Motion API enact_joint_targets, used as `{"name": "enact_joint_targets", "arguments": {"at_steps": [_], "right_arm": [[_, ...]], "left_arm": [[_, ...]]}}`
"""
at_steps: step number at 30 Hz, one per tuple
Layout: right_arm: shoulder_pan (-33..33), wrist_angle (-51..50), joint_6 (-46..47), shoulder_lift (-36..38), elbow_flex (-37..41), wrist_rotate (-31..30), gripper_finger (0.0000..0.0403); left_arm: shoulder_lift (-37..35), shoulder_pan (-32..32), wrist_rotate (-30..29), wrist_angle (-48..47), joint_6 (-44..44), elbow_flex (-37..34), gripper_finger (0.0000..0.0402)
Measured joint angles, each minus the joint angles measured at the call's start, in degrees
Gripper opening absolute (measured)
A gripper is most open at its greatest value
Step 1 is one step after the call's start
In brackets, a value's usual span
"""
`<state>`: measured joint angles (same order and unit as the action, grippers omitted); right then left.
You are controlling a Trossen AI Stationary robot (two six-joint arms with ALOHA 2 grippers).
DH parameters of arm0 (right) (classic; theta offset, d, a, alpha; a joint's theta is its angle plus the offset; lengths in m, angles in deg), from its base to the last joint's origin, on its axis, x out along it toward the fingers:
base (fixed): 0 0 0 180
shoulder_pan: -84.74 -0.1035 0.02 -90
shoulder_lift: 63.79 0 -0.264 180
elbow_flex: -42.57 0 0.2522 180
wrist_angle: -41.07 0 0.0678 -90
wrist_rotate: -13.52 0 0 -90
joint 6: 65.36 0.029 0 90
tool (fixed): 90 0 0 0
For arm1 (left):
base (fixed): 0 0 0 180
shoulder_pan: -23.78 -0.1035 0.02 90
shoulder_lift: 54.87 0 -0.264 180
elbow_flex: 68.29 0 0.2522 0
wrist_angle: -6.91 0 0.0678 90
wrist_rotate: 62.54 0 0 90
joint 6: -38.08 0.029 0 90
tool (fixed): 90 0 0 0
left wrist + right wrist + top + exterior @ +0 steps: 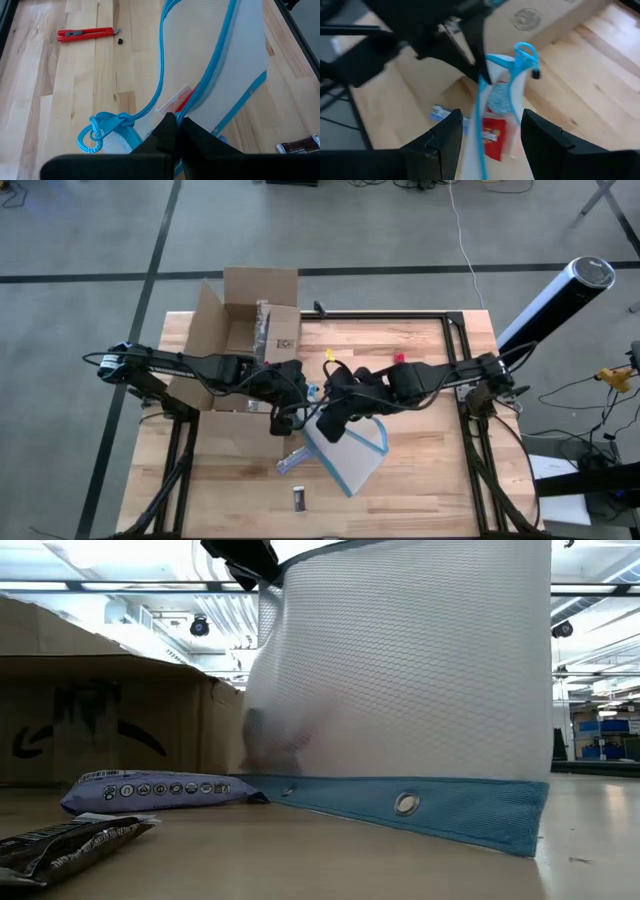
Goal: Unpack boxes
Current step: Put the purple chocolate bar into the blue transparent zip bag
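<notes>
The red packet [176,100] just ahead of the left gripper [176,125] shows only dimly through the mesh pouch [225,65]; its print is unreadable.

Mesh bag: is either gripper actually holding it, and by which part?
The left gripper is shut on the mesh bag, pinching its blue-trimmed top edge near the drawstring. The right gripper is open, its fingers either side of the bag, not clamped.

No legible text anywhere. Box [240,330] near the bench's far left corner: dark round stamp [284,343], unreadable. Box side in low view: black printed marks [85,730] only. Wrapper [160,790] print too small.
</notes>
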<state>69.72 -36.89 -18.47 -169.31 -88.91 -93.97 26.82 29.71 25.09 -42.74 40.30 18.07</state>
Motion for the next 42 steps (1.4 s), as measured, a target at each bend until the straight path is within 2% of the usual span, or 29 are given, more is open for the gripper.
{"name": "enact_joint_targets", "arguments": {"at_steps": [5, 10, 13, 17, 22, 25, 27, 30, 34, 39, 42], "right_arm": [[-3.56, 6.46, 0.26, 1.7, 4.99, 2.72, 0.0155], [-7.49, 18.42, 3.49, 6.05, 15.11, 4.63, 0.0139], [-9.05, 21.36, 7.91, 9.88, 22.82, 3.32, 0.0131], [-9.44, 23.08, 12.35, 17.25, 32.93, -1.92, 0.013], [-6.11, 23.55, 14.75, 28.38, 45.06, -6.2, 0.0147], [-1.87, 29.75, 14.19, 34.96, 52.35, -6.01, 0.0161], [1.49, 37.35, 12.09, 38.18, 57.29, -2.72, 0.017], [6.18, 48.34, 8.6, 39.82, 63.04, 5.7, 0.0181], [9.91, 51.02, 2.44, 38.5, 64.8, 11.44, 0.0186], [13.79, 49.71, -8.79, 37.11, 63.46, 11.74, 0.0186], [16.9, 45.03, -14.28, 37.14, 60.73, 11.62, 0.0186]], "left_arm": [[0.0, 0.0, -0.04, 0.03, -0.22, 0.0, 0.0], [-0.04, 0.0, -0.11, 0.18, -0.38, 0.0, 0.0], [-0.04, -0.02, -0.12, 0.32, -0.39, 0.0, 0.0], [-0.04, -0.02, -0.11, 0.41, -0.39, 0.0, 0.0], [-0.04, -0.02, -0.13, 1.54, -0.41, 0.0, 0.0], [-0.04, -0.04, -0.13, 2.38, -0.43, 0.0, 0.0], [-0.04, -0.04, -0.17, 3.04, -0.42, 0.0, 0.0], [-0.04, -0.04, -0.21, 3.59, -0.42, 0.0, 0.0], [-0.04, -0.04, -0.24, 3.72, -0.44, 0.0, 0.0], [0.04, -0.04, -0.26, 3.86, -1.26, 0.0, 0.0], [0.04, -0.04, -0.28, 3.85, -1.69, 0.0, 0.0]]}}
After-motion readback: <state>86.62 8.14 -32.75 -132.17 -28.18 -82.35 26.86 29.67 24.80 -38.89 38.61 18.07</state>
